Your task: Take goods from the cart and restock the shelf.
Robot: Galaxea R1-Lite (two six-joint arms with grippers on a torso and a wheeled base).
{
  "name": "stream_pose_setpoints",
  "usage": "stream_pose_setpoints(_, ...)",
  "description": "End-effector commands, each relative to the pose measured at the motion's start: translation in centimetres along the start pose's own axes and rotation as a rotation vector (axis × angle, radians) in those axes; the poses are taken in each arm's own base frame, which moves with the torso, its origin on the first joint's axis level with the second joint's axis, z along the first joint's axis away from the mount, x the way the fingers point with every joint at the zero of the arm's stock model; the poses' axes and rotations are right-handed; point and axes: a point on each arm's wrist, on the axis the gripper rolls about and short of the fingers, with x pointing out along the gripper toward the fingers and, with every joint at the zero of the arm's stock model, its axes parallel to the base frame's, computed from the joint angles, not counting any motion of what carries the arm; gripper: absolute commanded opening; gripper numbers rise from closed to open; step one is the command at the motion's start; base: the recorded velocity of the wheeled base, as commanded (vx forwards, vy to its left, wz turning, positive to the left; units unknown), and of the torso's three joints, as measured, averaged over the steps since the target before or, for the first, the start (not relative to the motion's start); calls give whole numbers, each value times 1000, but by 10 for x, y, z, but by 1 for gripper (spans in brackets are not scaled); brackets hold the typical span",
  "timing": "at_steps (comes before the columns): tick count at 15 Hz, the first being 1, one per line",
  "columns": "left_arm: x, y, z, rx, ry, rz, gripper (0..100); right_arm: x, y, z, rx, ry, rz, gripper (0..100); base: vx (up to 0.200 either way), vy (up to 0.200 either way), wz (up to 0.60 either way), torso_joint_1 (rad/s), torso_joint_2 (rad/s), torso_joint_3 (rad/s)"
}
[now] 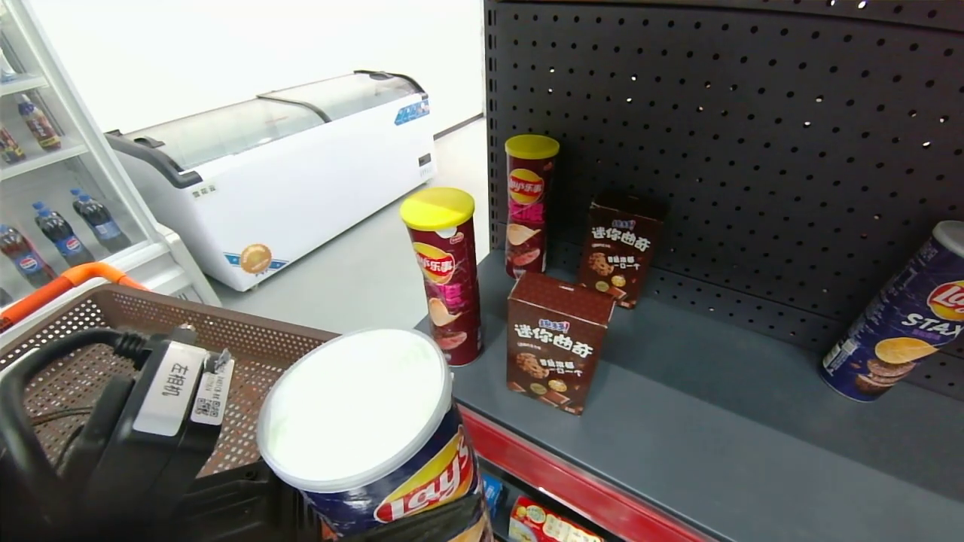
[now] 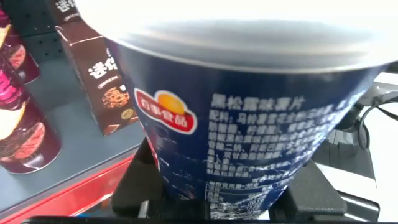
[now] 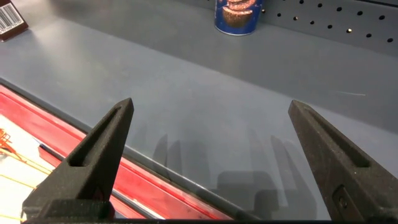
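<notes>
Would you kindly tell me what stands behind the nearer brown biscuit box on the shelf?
A second brown box stands behind the nearer brown box, close to the pegboard wall. A yellow-lidded red can stands beside it. The shelf floor just behind the nearer box is clear.

Small grocery shop, snack cans [image 1: 444, 278] and cookie boxes [image 1: 556, 342] standing on a grey shelf [image 1: 715, 421] with a pegboard back [image 1: 753, 113], a glass-topped chest freezer [image 1: 301, 181] sitting across the aisle, bottled drinks [image 1: 64, 237] lining a cooler [image 1: 98, 162], a brown cart basket [image 1: 226, 331] standing alongside.

White chest freezer [image 1: 301, 188], curved glass lid, against far wall [image 1: 226, 53] — drinks cooler [image 1: 45, 156] beside it, cola bottles [image 1: 64, 237] on racks.
</notes>
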Motion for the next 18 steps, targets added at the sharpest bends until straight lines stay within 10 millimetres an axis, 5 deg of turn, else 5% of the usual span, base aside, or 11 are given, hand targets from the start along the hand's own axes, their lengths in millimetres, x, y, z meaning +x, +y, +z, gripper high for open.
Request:
stream_pose_setpoints(1, 0, 0, -1, -1, 3, 0, 0, 0, 0, 0, -1, 0, 1, 100, 0, 0, 0, 0, 0, 0)
stream_pose_setpoints(13, 0, 1, -2, -6, 8, 8, 0, 0, 0, 0, -2, 2, 7, 100, 0, 0, -600, 3, 2, 2)
stream_pose_setpoints(18, -1, 2, -2, -6, 7, 19, 0, 0, 0, 0, -2, 2, 7, 100, 0, 0, 0, 0, 0, 0)
